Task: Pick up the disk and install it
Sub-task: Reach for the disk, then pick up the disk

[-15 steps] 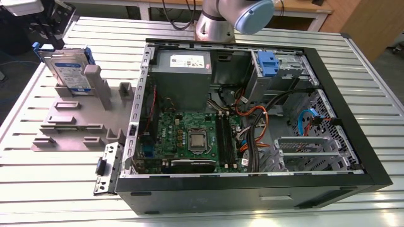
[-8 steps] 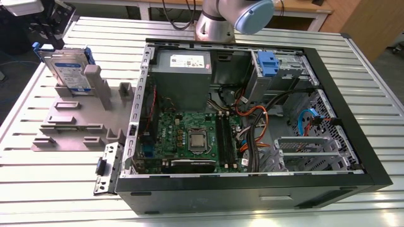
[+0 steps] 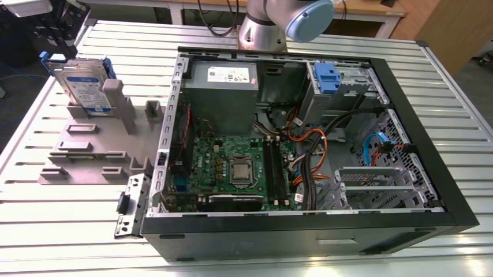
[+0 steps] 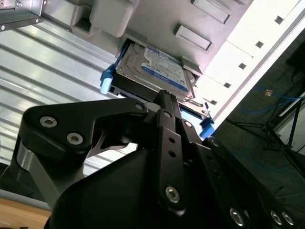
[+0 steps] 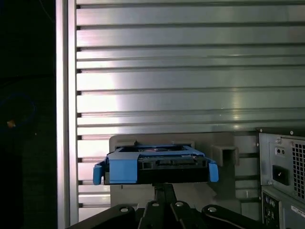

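The disk (image 3: 83, 86) stands on edge in a grey holder (image 3: 85, 156) on the exterior view's left, its white-and-blue label facing out and blue rails along its sides. Both wrist views look at it from a distance: the label side of the disk (image 4: 157, 71) in the second wrist view, and a thin edge of the disk (image 5: 157, 164) with blue rail ends in the first. My gripper (image 4: 164, 95) is in line with the disk but apart from it. The black fingers of the gripper (image 5: 164, 190) meet in one narrow stem, shut with nothing between them.
An open computer case (image 3: 431, 115) lies on the slatted metal table (image 3: 46, 231), with a grey power-supply box (image 3: 223, 81) and a blue latch piece (image 3: 327, 78) by the drive bay. The arm's base (image 3: 285, 20) stands behind the case. The case's rear panel (image 5: 281, 176) edges the first wrist view.
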Motion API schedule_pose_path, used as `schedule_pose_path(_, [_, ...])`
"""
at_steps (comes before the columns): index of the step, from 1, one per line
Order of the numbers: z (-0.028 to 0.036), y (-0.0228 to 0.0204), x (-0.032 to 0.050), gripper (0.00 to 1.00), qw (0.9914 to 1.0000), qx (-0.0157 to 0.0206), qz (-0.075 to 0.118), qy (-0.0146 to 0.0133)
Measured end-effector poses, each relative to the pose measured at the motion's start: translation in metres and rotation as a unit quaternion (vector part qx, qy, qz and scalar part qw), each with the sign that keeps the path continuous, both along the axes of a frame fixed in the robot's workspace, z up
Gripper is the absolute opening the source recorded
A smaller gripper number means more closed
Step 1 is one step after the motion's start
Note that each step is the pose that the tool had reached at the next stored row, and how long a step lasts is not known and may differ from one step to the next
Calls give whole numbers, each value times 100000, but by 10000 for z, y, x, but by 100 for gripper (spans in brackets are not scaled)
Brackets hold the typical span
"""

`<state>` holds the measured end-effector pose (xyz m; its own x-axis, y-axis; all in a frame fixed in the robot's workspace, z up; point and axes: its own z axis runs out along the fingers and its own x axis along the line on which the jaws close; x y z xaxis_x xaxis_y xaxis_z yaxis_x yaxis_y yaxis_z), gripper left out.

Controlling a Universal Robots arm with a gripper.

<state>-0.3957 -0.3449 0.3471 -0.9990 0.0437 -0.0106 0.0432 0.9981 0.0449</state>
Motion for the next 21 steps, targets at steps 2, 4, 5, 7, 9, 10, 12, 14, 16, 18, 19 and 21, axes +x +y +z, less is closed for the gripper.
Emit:
schedule_pose_path(2, [-2, 4, -33, 11, 100000, 0, 1, -1])
schedule_pose_path(4, [-4, 10, -63, 11, 100000, 2, 8, -3])
schedule_pose_path(5, [-5, 14, -78, 11, 100000, 3, 9, -3])
schedule_pose_path(7, [-7, 23, -112, 11, 100000, 3, 12, -5])
schedule_pose_path(9, [-10, 29, -149, 11, 100000, 3, 19, -8])
schedule_pose_path(10, [-11, 32, -166, 11, 100000, 2, 30, -1])
schedule_pose_path(12, [-14, 39, -195, 11, 100000, 1, 42, -5])
schedule_pose_path(14, [-18, 49, -221, 11, 100000, 1, 48, -2])
schedule_pose_path(16, [-22, 55, -248, 11, 100000, 2, 49, -1])
schedule_pose_path(18, [-25, 56, -271, 11, 100000, 1, 51, -3])
schedule_pose_path(19, [-26, 56, -273, 11, 100000, 2, 52, -3])
schedule_pose_path(21, [-26, 56, -273, 11, 100000, -21, 50, -2])
